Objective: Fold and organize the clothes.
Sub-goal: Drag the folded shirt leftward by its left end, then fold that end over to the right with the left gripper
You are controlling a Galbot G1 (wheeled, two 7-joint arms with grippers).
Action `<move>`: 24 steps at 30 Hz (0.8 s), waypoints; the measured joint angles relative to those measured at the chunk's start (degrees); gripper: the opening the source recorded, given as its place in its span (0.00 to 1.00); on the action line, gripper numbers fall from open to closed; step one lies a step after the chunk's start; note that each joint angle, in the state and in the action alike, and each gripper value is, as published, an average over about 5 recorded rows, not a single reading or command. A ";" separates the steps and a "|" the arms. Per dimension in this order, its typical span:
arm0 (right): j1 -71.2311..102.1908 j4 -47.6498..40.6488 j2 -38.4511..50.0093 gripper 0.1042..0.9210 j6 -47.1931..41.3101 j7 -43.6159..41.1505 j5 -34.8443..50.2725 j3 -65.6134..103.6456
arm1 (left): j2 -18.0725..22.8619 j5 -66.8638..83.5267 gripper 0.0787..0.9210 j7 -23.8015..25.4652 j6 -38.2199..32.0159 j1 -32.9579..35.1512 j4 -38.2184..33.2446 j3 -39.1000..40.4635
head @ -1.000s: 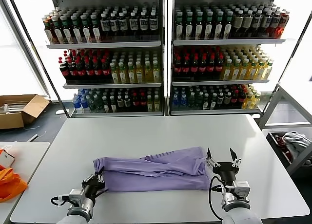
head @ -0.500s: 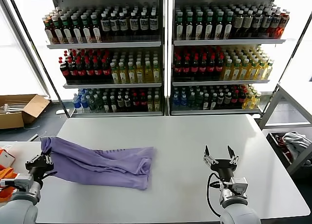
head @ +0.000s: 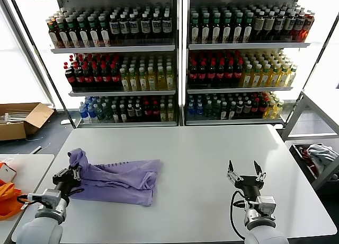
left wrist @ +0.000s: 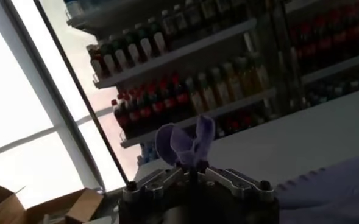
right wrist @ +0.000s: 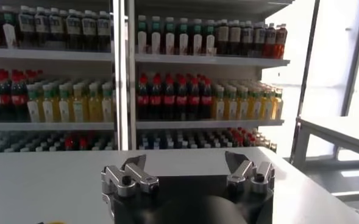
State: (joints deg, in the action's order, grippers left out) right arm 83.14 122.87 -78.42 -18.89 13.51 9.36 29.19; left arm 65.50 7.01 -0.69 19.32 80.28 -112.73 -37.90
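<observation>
Lavender clothes (head: 119, 175) now lie bunched at the counter's (head: 212, 148) eight o'clock, dragged back inward by your left pincer (head: 72, 175) clamped on a corner, while the right pincer (head: 244, 173) waits agape at four o'clock.

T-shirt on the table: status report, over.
Left hand shut on the purple T-shirt, lifting its left end. Right hand open, empty, above the table. Nothing in the way.

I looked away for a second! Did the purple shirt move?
Yes. The shirt slid toward the table's left edge, dragged by the left claw, which is shut on it. It was in the middle before.
</observation>
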 measured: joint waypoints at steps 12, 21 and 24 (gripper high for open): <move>3.53 1.17 -2.37 0.88 0.96 0.01 -1.60 2.21 | 4.40 -0.76 0.04 -0.55 3.28 -5.53 1.02 15.60; 5.35 1.14 -3.98 0.88 1.61 0.03 -2.94 2.47 | 7.16 -1.25 0.04 -1.09 5.41 -8.25 2.86 23.37; 5.57 1.03 -4.31 0.88 1.71 0.02 -3.28 2.34 | 7.84 -1.56 0.04 -0.83 6.00 -8.46 3.53 24.80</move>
State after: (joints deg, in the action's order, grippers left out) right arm 88.72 123.90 -82.73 -17.17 13.53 6.09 31.53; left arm 73.34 5.45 -1.52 25.32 71.82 -109.20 -13.10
